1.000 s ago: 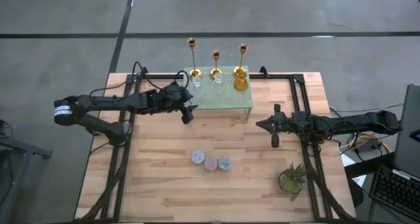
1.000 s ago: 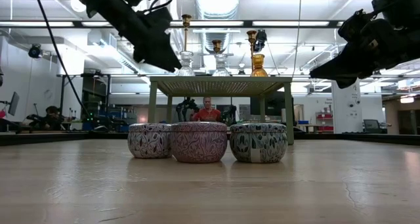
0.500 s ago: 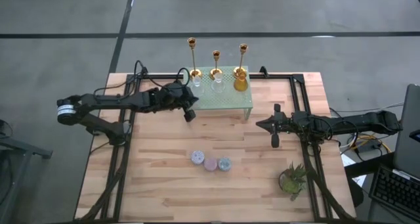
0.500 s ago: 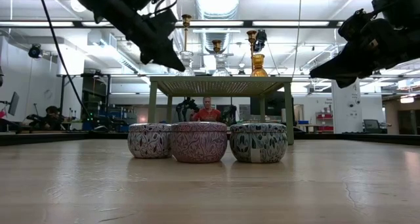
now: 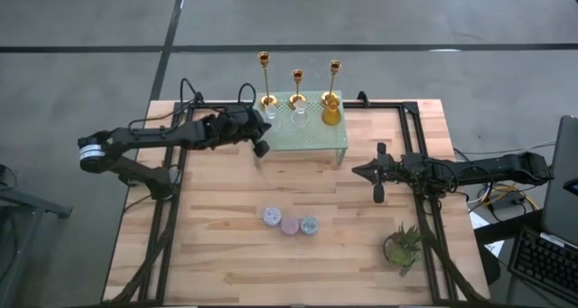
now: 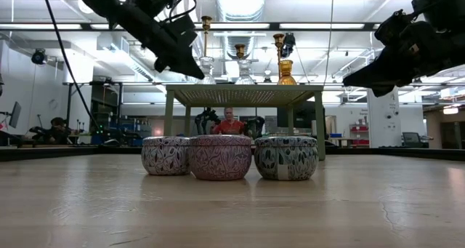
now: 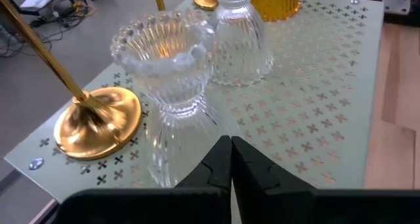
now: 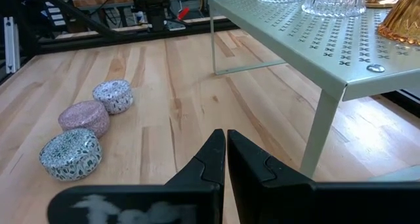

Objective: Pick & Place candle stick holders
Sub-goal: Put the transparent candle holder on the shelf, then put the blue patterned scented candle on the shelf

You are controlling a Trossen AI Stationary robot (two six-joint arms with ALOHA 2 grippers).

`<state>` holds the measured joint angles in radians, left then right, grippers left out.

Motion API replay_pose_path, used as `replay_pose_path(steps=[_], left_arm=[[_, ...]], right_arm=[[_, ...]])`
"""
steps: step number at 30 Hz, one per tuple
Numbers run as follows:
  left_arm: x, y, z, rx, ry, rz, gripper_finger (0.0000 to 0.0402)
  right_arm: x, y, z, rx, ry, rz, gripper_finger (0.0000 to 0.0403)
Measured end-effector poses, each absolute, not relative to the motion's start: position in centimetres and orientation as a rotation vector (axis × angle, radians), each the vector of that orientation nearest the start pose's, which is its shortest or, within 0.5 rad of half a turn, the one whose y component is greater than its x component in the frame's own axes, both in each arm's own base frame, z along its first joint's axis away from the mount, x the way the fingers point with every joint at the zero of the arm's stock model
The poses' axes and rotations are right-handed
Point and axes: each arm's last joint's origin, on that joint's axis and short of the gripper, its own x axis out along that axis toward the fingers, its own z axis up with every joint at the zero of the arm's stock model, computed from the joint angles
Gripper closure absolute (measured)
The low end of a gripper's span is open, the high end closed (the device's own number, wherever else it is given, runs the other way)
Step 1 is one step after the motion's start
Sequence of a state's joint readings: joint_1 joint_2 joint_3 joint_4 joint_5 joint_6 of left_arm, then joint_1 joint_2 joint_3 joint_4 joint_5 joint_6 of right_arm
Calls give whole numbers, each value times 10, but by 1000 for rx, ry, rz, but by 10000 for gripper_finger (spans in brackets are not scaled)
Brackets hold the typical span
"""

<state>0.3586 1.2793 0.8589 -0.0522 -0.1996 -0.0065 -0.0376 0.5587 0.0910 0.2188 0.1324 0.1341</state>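
Observation:
Three gold candle stick holders [image 5: 265, 78] [image 5: 297, 87] [image 5: 334, 78] stand upright on their round bases along the far side of a pale green perforated shelf [image 5: 312, 135]. My left gripper [image 5: 260, 149] is shut and empty, hovering just off the shelf's near left corner. In its wrist view the shut fingertips [image 7: 231, 148] point at a clear ribbed glass cup [image 7: 164, 56], with the left holder's round base [image 7: 98, 122] beside it. My right gripper [image 5: 355, 172] waits shut to the right of the shelf, above the table.
A second glass cup [image 7: 243, 40] and an amber jar [image 5: 331, 112] also stand on the shelf. Three patterned tins [image 5: 289, 223] sit mid-table, and a potted plant [image 5: 402, 245] stands at the near right. A black frame borders the table's sides.
My left gripper has shut with nothing in it. It has moved a little toward the table's far edge and up, closer to the shelf's left end. The holders have stayed put.

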Motion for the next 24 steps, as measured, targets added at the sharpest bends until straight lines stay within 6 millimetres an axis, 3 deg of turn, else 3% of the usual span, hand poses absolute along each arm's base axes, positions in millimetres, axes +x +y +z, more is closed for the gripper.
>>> replay_pose_path(steps=[15,24], left_arm=[[255,112,269,-87,446,655,392],[257,99,268,-121,449,516,393]], right_arm=[[135,-9,163,122,237,-185,390],[135,-9,163,125,238,-186,390]])
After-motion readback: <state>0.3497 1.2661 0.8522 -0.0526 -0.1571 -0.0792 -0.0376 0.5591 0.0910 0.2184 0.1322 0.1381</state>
